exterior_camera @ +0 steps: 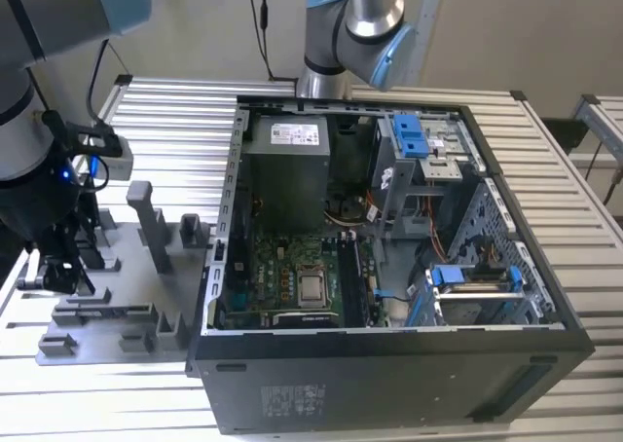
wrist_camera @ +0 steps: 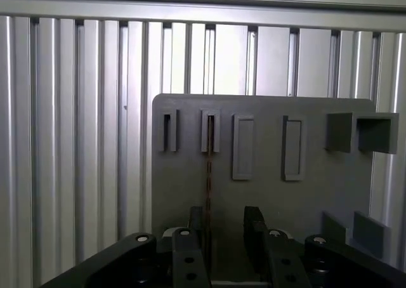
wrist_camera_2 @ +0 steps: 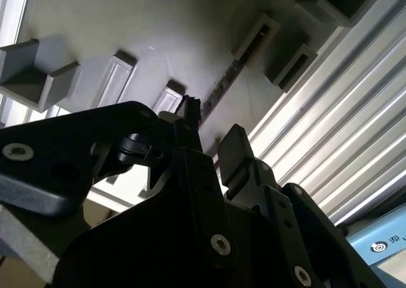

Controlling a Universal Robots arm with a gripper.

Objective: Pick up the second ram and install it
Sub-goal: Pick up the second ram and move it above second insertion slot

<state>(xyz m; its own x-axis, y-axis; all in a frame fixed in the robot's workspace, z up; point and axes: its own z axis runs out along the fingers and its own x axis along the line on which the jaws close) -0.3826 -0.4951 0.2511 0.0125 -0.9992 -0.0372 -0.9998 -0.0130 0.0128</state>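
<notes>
Jaws of the gripper [wrist_camera: 225, 231] are open, with a gap between the two black fingers [wrist_camera: 254, 228], and they hold nothing. In the first wrist view the ram stick [wrist_camera: 208, 167] stands on its thin edge in a slot of the grey tray [wrist_camera: 266, 199]. It looks like a thin dark line. Its near end reaches into the gap between the fingers, close beside one of them. I cannot tell if that finger touches it.

In the second wrist view the gripper [wrist_camera_2: 211, 123] hangs just over the ram stick [wrist_camera_2: 223, 85], which lies along its slot in the tray.

In the exterior view the gripper [exterior_camera: 56, 272] is low on the exterior view's left, over the grey tray [exterior_camera: 136, 291]. The tray sits on a silver ribbed table [exterior_camera: 175, 111]. A big black computer case [exterior_camera: 389, 384] lies open just beside the tray, in the middle of that picture.
</notes>
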